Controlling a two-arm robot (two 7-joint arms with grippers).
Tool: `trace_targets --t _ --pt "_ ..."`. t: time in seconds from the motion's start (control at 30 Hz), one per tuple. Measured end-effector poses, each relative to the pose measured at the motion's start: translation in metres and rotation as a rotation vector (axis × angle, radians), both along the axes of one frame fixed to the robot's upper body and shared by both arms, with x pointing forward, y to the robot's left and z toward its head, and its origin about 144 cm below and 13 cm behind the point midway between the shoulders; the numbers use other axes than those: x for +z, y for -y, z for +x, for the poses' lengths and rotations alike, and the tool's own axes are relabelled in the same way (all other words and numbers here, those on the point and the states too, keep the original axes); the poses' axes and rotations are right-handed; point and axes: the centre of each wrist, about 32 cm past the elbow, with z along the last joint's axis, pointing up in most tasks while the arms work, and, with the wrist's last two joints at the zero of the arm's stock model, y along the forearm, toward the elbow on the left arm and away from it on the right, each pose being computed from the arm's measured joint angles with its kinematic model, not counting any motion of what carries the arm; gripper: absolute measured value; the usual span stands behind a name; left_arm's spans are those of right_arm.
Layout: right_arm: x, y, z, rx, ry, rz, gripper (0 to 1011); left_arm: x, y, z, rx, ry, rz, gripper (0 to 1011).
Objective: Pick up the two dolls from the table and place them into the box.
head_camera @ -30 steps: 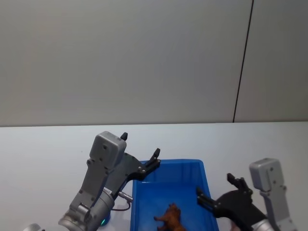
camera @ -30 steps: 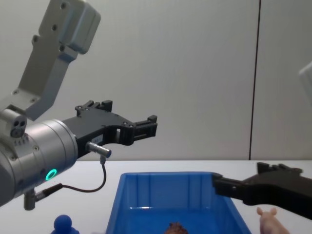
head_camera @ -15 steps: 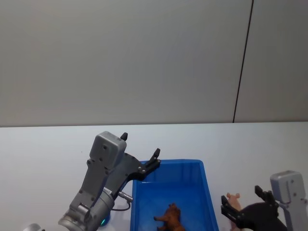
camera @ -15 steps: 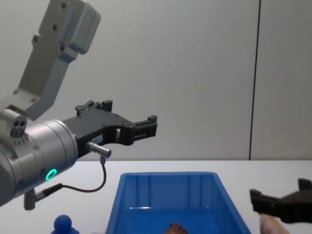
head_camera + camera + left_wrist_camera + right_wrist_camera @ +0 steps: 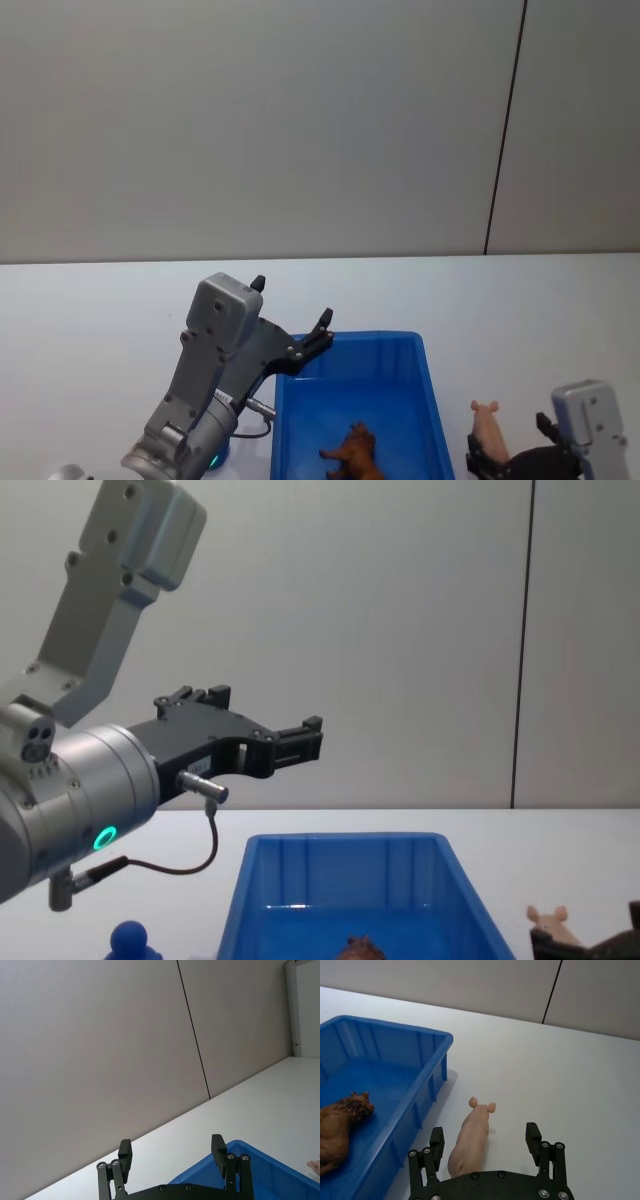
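**Right gripper [image 5: 485, 1131] backing off the bin to line up on the pig**

Over the last second the right gripper is pulling away from the right rim of the blue bin [image 5: 432, 1072] and sinking toward the worktop [image 5: 570, 1060]. Its jaws are standing wide apart, and the rear half of the pink pig doll [image 5: 470, 1142] is lying between them, just beside the bin's outer wall and not yet gripped. The brown animal doll [image 5: 335, 1130] is already lying inside the bin, so the pig looks like the one now being worked. The left gripper [image 5: 171, 1142] is staying put, hovering open above the bin's far left corner. A small blue round-headed figure [image 5: 130, 940] is standing on the worktop left of the bin.

Bare worktop is stretching away to the right of the pig and beyond it. On the other side the bin wall is crowding the inner finger, so closing and lifting will probably need care to clear the rim.
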Motion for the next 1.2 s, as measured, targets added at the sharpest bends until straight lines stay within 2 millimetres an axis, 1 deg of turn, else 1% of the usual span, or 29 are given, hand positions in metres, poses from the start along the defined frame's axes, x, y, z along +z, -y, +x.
trace_targets --t 0.3,0.37,0.4,0.43,0.47,0.57,0.6,0.73,0.77,0.8,0.83,0.87,1.0,1.03,1.07,1.1,1.13,1.2 --pt "-0.014 -0.007 0.007 0.016 -0.035 -0.02 1003 0.0 0.0 0.0 0.0 0.0 0.0 1001" --pt "-0.017 -0.008 0.009 0.02 -0.043 -0.024 979 0.0 0.0 0.0 0.0 0.0 0.0 1001" --pt "-0.018 -0.009 0.009 0.021 -0.046 -0.026 950 0.0 0.0 0.0 0.0 0.0 0.0 1001" --pt "-0.02 -0.01 0.01 0.022 -0.051 -0.028 950 0.0 0.0 0.0 0.0 0.0 0.0 1001" --pt "-0.021 -0.011 0.011 0.022 -0.054 -0.03 910 0.0 0.0 0.0 0.0 0.0 0.0 1001" --pt "-0.024 -0.013 0.013 0.022 -0.063 -0.035 836 0.0 0.0 0.0 0.0 0.0 0.0 1001" --pt "-0.025 -0.013 0.013 0.022 -0.066 -0.037 794 0.0 0.0 0.0 0.0 0.0 0.0 1001" --pt "-0.027 -0.014 0.015 0.019 -0.076 -0.042 682 0.0 0.0 0.0 0.0 0.0 0.0 1001" --pt "-0.027 -0.014 0.015 0.019 -0.076 -0.042 682 0.0 0.0 0.0 0.0 0.0 0.0 1001" --pt "-0.028 -0.015 0.015 0.015 -0.078 -0.045 621 0.0 0.0 0.0 0.0 0.0 0.0 1001" --pt "-0.028 -0.015 0.015 0.014 -0.078 -0.045 600 0.0 0.0 0.0 0.0 0.0 0.0 1001" --pt "-0.028 -0.015 0.015 0.01 -0.078 -0.047 544 0.0 0.0 0.0 0.0 0.0 0.0 1001" --pt "-0.027 -0.015 0.015 0.003 -0.076 -0.051 460 0.0 0.0 0.0 0.0 0.0 0.0 1001" --pt "-0.027 -0.015 0.015 -0.001 -0.073 -0.052 403 0.0 0.0 0.0 0.0 0.0 0.0 1001" --pt "-0.025 -0.014 0.014 -0.005 -0.068 -0.054 371 0.0 0.0 0.0 0.0 0.0 0.0 1001" --pt "-0.024 -0.014 0.014 -0.006 -0.064 -0.054 371 0.0 0.0 0.0 0.0 0.0 0.0 1001" --pt "-0.024 -0.014 0.014 -0.007 -0.06 -0.055 342 0.0 0.0 0.0 0.0 0.0 0.0 1001" --pt "-0.021 -0.013 0.013 -0.008 -0.046 -0.055 342 0.0 0.0 0.0 0.0 0.0 0.0 1001"
